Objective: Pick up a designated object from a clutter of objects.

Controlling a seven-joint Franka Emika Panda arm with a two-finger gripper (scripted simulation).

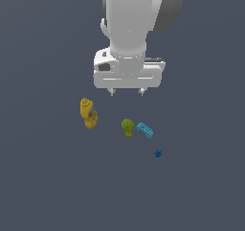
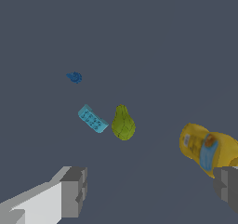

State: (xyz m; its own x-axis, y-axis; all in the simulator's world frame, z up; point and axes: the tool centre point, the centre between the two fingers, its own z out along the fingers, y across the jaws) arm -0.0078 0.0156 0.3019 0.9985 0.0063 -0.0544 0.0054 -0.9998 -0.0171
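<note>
The tiny dark blue knobbly piece (image 1: 158, 153) lies on the grey floor, apart from the others, toward the exterior view's right and front; it also shows in the wrist view (image 2: 74, 77). The light cyan studded brick (image 1: 144, 129) (image 2: 92, 119) lies beside the olive-green piece (image 1: 128, 127) (image 2: 123, 123). The yellow piece (image 1: 88, 113) (image 2: 207, 148) lies to the exterior view's left. My gripper (image 1: 127, 92) (image 2: 151, 190) hangs open and empty above the clutter, with its fingers (image 2: 74, 190) wide apart, well short of the blue piece.
The grey floor (image 1: 48, 177) spreads around the pieces. The arm's white body (image 1: 131, 24) fills the upper middle of the exterior view.
</note>
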